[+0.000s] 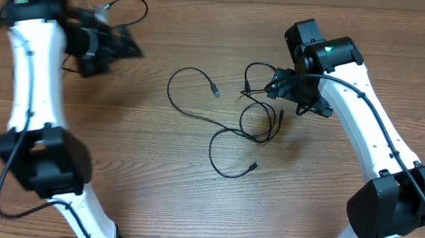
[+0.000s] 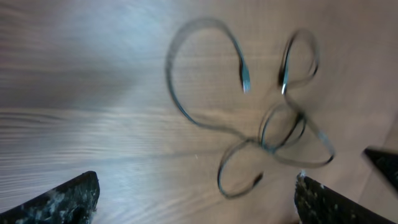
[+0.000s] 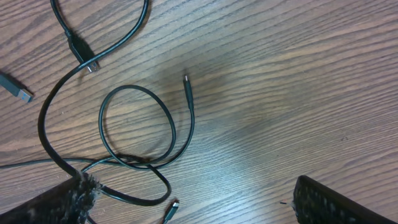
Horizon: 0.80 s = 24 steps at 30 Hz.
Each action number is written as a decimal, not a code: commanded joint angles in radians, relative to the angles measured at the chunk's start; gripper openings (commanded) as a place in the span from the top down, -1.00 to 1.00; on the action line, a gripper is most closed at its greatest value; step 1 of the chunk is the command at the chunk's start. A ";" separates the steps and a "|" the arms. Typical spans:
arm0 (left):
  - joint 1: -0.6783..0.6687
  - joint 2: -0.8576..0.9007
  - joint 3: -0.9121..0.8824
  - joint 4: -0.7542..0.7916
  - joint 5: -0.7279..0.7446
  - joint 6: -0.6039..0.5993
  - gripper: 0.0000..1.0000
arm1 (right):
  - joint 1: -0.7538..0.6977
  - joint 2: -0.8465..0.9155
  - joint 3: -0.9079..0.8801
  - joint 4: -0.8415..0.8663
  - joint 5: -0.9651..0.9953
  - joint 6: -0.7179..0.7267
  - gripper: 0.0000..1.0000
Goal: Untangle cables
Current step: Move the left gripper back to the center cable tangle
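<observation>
- My left jaws sit in the upper left of the overhead view, blurred. In the left wrist view they stand wide with table and part of the thin black cables between them, holding nothing.
- A thin black loop [image 1: 134, 7] curls at the top edge just beside them. I cannot tell whether it is one of the cords or wiring of my left arm [image 1: 32, 69].
- The cables [image 1: 249, 129] lie flat on the table around the centre of the overhead frame, right of the middle.
- The leftmost strand [image 1: 171, 90] makes an open arc ending in a pale plug [image 1: 216, 91]. It lies apart from the rest until it runs down into the knot.
- Below that, a lower loop [image 1: 214, 153] ends in a second plug [image 1: 254, 167] that lies free.
- The crossing itself is a small ring [image 3: 137, 124] with strands passing over and under it.
- I judge these cords light, limp and thin. They will drag along rather than lift cleanly, and a pull on one will tow the rest.
- The plug ends are the stiffest, thickest parts, so a hold just behind a free plug looks best to me.
- My right jaws, right of centre in the overhead view, hover over the right side of the tangle. They gape wide and hold nothing, with strands running just beside the left finger [image 3: 62, 199].
</observation>
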State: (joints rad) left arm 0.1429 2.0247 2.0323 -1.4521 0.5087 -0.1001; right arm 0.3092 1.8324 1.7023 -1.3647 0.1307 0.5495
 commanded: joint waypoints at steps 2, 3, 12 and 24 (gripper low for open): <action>-0.138 0.048 -0.066 0.012 -0.109 -0.069 -0.99 | -0.001 -0.030 0.020 0.002 0.007 0.000 -1.00; -0.168 0.060 -0.080 0.027 -0.121 -0.090 -0.99 | -0.001 -0.030 0.020 0.002 0.007 0.000 -1.00; -0.360 0.114 -0.100 -0.024 -0.216 -0.158 -1.00 | -0.001 -0.030 0.020 0.002 0.007 0.000 -1.00; -0.386 -0.299 -0.100 -0.183 -0.364 -0.256 -0.99 | -0.001 -0.030 0.020 0.002 0.007 0.000 -1.00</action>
State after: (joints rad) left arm -0.2340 1.8729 1.9228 -1.6150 0.1810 -0.3328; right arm 0.3092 1.8324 1.7023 -1.3647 0.1310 0.5495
